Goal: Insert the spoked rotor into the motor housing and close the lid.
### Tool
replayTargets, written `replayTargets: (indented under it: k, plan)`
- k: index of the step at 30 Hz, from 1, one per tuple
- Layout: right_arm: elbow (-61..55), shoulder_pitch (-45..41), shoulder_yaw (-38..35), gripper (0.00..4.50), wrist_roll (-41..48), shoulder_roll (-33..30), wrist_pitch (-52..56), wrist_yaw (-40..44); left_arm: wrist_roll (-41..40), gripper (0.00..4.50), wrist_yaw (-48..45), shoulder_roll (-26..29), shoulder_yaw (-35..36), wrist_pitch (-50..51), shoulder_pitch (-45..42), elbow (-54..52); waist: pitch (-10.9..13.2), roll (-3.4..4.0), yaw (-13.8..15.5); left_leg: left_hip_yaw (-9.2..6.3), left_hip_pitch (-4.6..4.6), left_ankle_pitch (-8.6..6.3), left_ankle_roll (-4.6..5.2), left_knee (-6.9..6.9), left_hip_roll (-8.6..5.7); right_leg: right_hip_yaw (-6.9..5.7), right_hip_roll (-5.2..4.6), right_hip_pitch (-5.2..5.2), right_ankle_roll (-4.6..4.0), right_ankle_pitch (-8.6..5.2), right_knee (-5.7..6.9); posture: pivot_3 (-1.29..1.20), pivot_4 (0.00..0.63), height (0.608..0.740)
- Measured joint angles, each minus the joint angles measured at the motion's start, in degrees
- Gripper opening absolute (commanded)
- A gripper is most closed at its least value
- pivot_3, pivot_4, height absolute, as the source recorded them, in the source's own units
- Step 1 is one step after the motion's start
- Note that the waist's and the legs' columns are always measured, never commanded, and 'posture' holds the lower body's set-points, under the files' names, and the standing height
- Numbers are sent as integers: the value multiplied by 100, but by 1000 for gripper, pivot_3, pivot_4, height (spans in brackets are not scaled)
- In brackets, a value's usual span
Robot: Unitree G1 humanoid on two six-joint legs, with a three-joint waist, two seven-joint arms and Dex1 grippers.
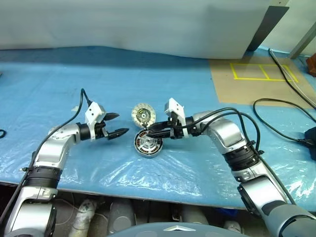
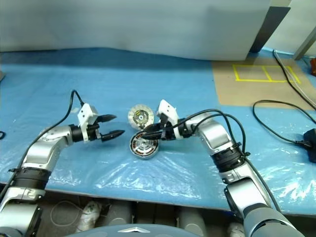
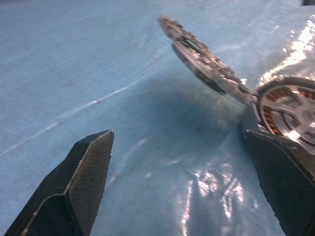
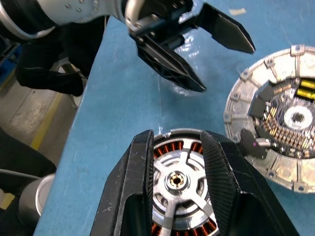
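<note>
Near the middle of the bench's blue plastic sheet point(image 1: 148, 89), somewhat toward its front edge, lies the shallow round gray metal motor housing point(image 1: 148, 145), with copper-orange windings visible around its inside. The spoked rotor point(image 4: 178, 183), a round wheel with silvery spokes and a brass-toned hub, sits inside the housing's winding ring. The round gray lid point(image 1: 143, 115), hinged open at the housing's far rim, stands tilted, its pale inner face with small coloured parts exposed. The right gripper point(image 4: 177, 162) reaches in from the right, its two black fingers partly closed and poised over the rotor, one on either side of the hub; whether they touch it cannot be told. The left gripper point(image 1: 116, 124) hovers just beside the housing on the left, jaws spread wide and holding nothing. A tan panel with yellow tape lines point(image 1: 261, 73) lies toward the far right corner, beside black cables point(image 1: 276, 128).
</note>
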Motion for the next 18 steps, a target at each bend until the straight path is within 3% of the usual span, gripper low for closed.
replayTargets:
  k: [3,6,9,16,18]
  plan:
    - [-257,7,-246,1489,190,-17,242,-210,-124,4500,94,-227,134,170,-341,492,0,0,33,0,1,0,0,-5,-2,0,0,0,0,0,-3,0,150,740]
    - [-439,74,-579,923,292,6,412,-634,-331,4317,250,-499,377,479,-880,1169,1,-1,69,0,-2,0,-1,-5,-7,-1,-4,1,1,0,-5,0,150,740]
    - [-748,310,-932,0,514,-27,654,-923,-444,3538,304,-674,592,634,-1309,1851,1,-2,84,-1,-2,1,-2,-14,-16,1,-6,3,16,9,-20,0,150,740]
    - [-1445,821,-1281,0,837,16,1159,-1698,-205,1199,94,-1111,516,566,-1910,3499,2,-4,101,-5,-11,2,-3,-59,-28,-2,-6,6,54,34,-78,0,150,740]
    - [-1682,910,-1356,0,1012,28,1380,-1887,-146,1199,51,-1237,539,518,-2328,4199,3,-6,129,-9,-16,2,-3,-63,-33,-2,-7,6,59,37,-84,0,150,740]
